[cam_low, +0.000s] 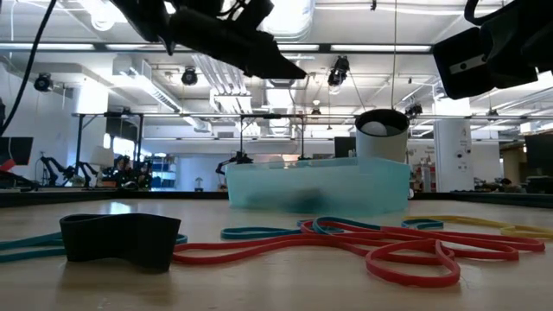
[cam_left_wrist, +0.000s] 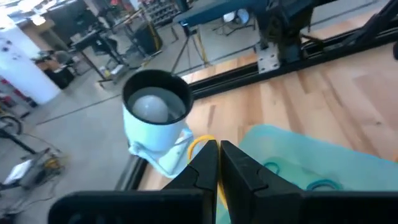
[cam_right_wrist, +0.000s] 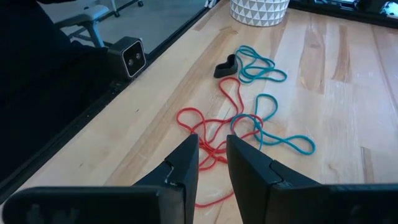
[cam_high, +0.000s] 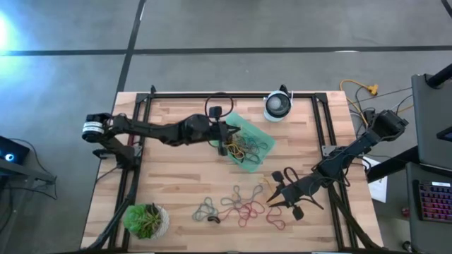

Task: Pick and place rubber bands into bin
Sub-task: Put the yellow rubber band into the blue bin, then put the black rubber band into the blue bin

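The bin [cam_high: 260,132] is a mint-green tray at the table's middle and holds several rubber bands [cam_high: 247,148]. My left gripper [cam_high: 227,141] hangs over the bin's left edge [cam_left_wrist: 311,155], shut on a yellow band. More bands, red, teal and tan [cam_high: 240,206], lie loose on the near part of the table; they also show in the low view [cam_low: 389,246] next to a wide black band [cam_low: 121,238]. My right gripper [cam_high: 272,200] hovers above the red bands [cam_right_wrist: 211,127], its fingers slightly open and touching nothing. My left gripper pinches a yellow rubber band [cam_left_wrist: 200,147] between its two fingertips [cam_left_wrist: 239,165], slanting down from the table's left. Only a short loop of the band shows beyond the tips, above the bin's edge. How much of it hangs below cannot be seen.
A round white-and-black device [cam_high: 277,106] stands just beyond the bin. A potted plant [cam_high: 146,220] sits at the near left corner. Black rails [cam_high: 321,120] frame the table. Larger black loops [cam_high: 288,174] lie beside my right arm.
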